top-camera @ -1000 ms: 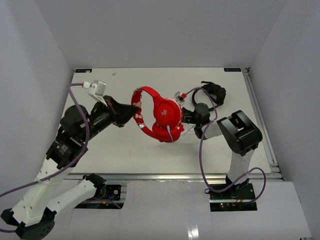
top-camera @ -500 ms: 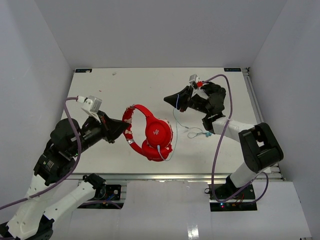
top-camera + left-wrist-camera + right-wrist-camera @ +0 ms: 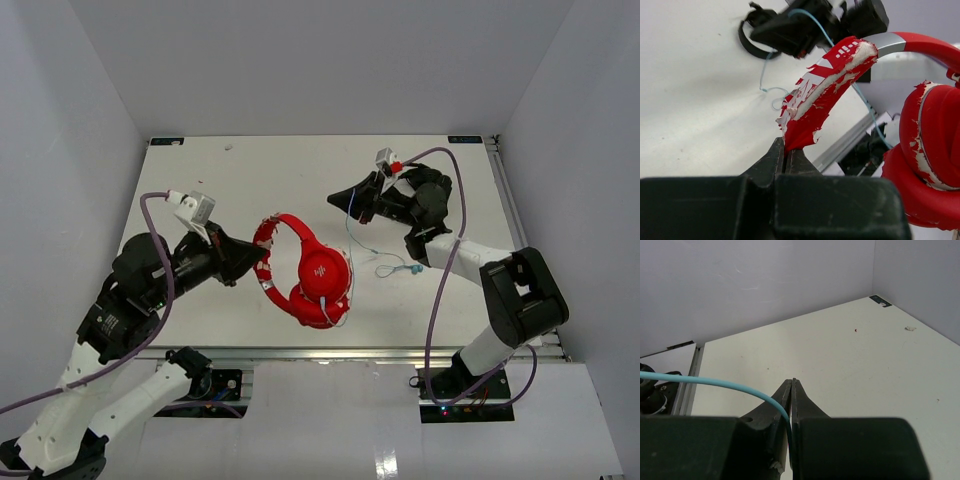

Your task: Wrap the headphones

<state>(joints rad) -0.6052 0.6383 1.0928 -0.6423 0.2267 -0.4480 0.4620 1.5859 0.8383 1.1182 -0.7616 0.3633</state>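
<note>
Nearest, the left hand [image 3: 786, 150] is pressed together on the peeling headband end of the bright red over-ear headphones [image 3: 320, 276]. They are over the front-centre of the white tabletop [image 3: 250, 180], raised well clear of it. Farther back, the right hand [image 3: 791, 385] pinches their thin pale blue cable [image 3: 715, 382], which trails down to a loose curl.
</note>
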